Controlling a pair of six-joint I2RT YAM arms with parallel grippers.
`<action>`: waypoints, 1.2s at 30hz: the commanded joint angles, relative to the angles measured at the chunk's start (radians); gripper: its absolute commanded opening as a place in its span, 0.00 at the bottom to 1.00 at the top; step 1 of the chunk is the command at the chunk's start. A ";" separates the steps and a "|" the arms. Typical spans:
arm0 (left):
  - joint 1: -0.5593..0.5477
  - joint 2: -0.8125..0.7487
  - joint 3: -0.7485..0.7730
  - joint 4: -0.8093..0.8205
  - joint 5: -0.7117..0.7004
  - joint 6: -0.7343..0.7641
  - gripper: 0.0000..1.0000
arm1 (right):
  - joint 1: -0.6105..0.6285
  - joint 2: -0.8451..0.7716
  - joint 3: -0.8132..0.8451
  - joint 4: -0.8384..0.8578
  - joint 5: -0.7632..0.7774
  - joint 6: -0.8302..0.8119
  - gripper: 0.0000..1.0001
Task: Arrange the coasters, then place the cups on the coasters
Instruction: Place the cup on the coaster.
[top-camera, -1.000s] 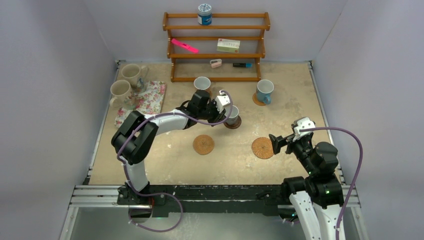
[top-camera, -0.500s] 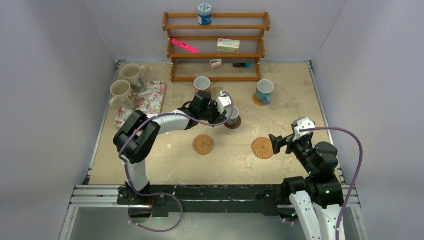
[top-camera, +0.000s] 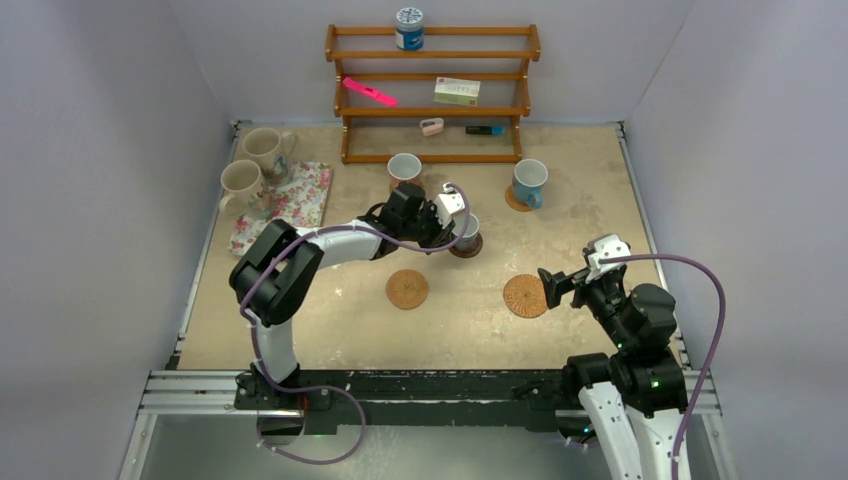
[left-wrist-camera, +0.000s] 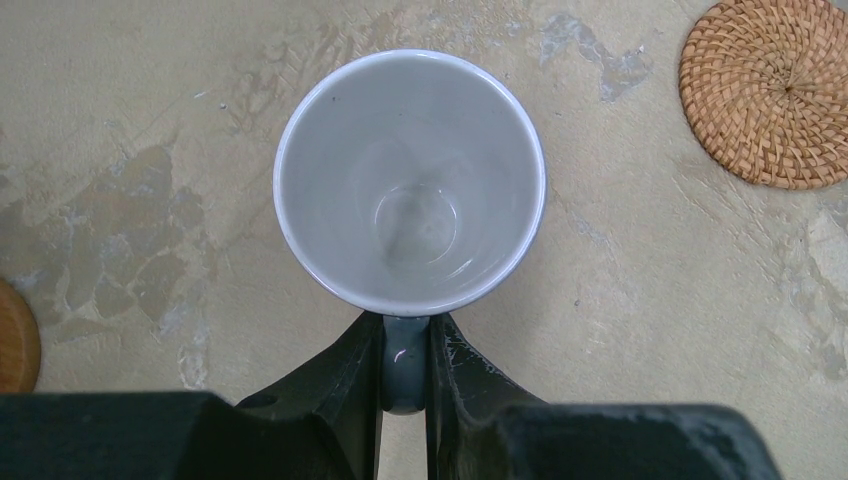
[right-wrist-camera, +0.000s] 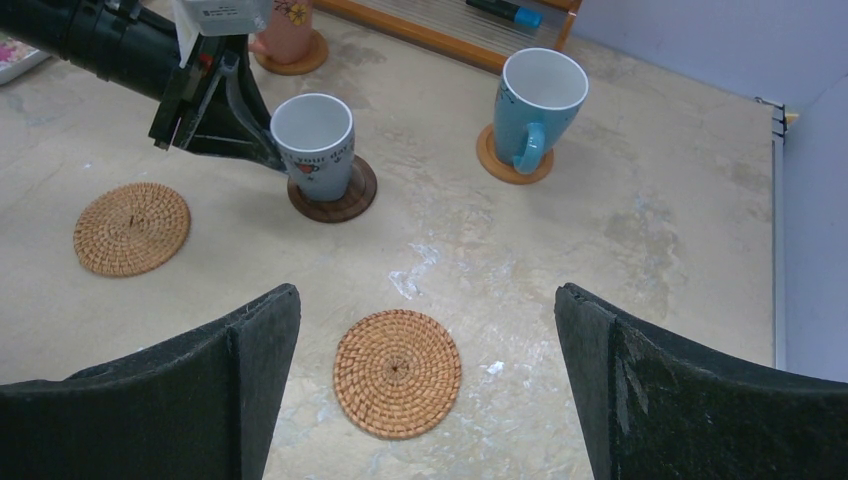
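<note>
Though smooth-glazed, round mug (left-wrist-camera: 410, 180) near rough-woven coaster (left-wrist-camera: 765, 95).

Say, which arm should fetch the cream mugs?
Probably left. The cream mugs stand far left, on its side; the left gripper, shut on the grey mug at the dark coaster, need only let go. The open right gripper hangs far right.

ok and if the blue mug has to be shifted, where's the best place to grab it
By its handle, coming in from the near side with the right gripper. The blue mug stands upright on its coaster with the handle facing the near side. The handle is a thin upright loop that the open jaws could probably close across.
</note>
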 joint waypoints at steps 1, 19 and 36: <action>-0.009 -0.001 0.055 0.061 0.007 -0.024 0.00 | 0.005 -0.010 -0.003 0.011 -0.016 -0.007 0.99; -0.010 0.006 0.081 0.011 -0.005 -0.001 0.01 | 0.006 -0.011 -0.002 0.012 -0.017 -0.008 0.99; -0.011 0.018 0.101 -0.025 0.007 0.019 0.12 | 0.005 -0.011 -0.003 0.011 -0.018 -0.007 0.99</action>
